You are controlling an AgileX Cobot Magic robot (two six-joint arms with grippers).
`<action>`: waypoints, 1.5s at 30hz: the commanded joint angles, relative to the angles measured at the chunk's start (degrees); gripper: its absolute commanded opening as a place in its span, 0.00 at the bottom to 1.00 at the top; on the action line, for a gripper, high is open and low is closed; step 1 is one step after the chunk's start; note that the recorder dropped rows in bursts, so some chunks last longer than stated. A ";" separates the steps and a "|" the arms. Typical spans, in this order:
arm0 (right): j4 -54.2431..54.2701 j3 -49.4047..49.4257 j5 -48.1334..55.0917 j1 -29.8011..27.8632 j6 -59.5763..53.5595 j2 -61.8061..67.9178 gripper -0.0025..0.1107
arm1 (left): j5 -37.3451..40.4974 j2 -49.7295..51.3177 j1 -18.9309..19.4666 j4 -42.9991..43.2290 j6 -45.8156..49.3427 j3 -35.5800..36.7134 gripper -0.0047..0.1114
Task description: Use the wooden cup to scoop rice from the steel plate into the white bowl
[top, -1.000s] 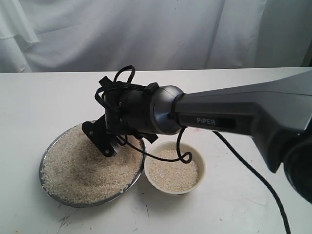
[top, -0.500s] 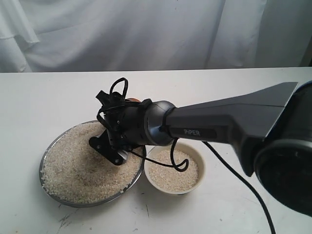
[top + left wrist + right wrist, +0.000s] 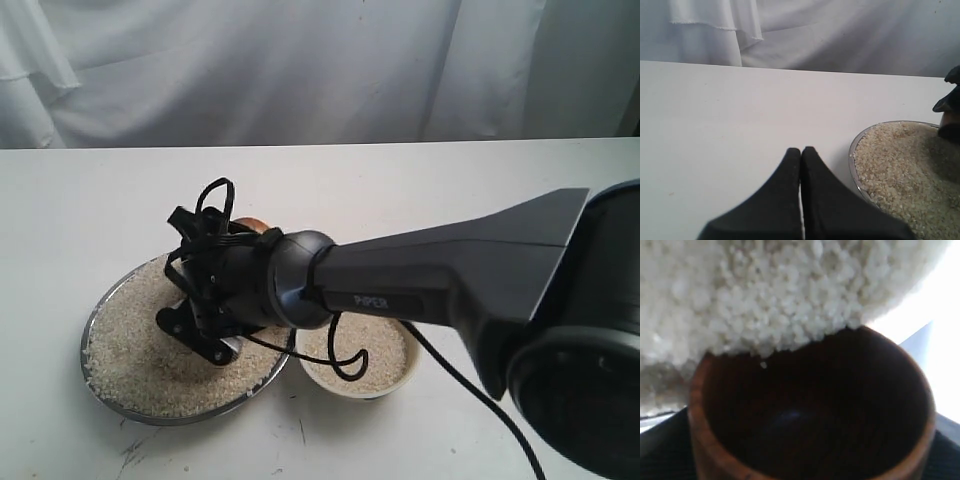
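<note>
The steel plate (image 3: 122, 411) lies at the front left, heaped with rice (image 3: 130, 355). My right gripper (image 3: 197, 300) hangs low over the plate's right half, shut on the wooden cup (image 3: 250, 224), of which only a brown sliver shows behind the wrist. In the right wrist view the cup (image 3: 810, 415) is tipped with its dark, empty mouth pressed against the rice (image 3: 765, 295). The white bowl (image 3: 413, 345) stands just right of the plate and holds some rice. My left gripper (image 3: 801, 151) is shut and empty above the table beside the plate's rim (image 3: 854, 150).
A black cable (image 3: 345, 365) loops from the right wrist over the bowl. White cloth (image 3: 300, 60) hangs behind the white table (image 3: 80, 200). The right arm's big grey link (image 3: 480, 270) crosses above the bowl.
The right arm has swung left and lower across the plate, carrying the cup from the plate's right edge toward its middle and into the rice.
</note>
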 commanded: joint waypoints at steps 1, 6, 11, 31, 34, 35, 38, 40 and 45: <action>0.72 -0.27 0.64 1.46 -1.66 0.69 0.02 | -0.40 -0.24 0.11 -0.09 0.00 0.28 0.04; 1.98 -0.27 1.12 2.92 -2.20 0.97 0.02 | -0.40 -0.24 0.11 -0.09 0.00 0.28 0.04; 2.82 -0.27 1.16 4.69 -2.20 0.97 0.02 | -0.40 -0.24 0.11 -0.09 0.00 0.28 0.04; 5.07 -0.27 1.03 6.44 -2.20 0.97 0.02 | -0.40 -0.24 0.11 -0.09 0.00 0.28 0.04; 5.86 -0.27 1.03 6.44 -2.20 0.97 0.02 | -0.40 -0.24 0.11 -0.09 0.00 0.28 0.04; 5.98 -0.27 1.03 6.44 -2.20 0.97 0.02 | -0.40 -0.24 0.11 -0.09 0.00 0.28 0.04; 5.98 -0.27 1.03 6.44 -2.20 0.97 0.02 | -0.40 -0.24 0.11 -0.09 0.00 0.28 0.04; 5.99 -0.27 0.91 6.44 -2.20 0.97 0.02 | -0.40 -0.24 0.11 -0.09 0.00 0.28 0.04; 6.84 -0.27 -0.03 6.44 -1.57 0.97 0.02 | -0.40 -0.24 0.11 -0.09 0.00 0.28 0.04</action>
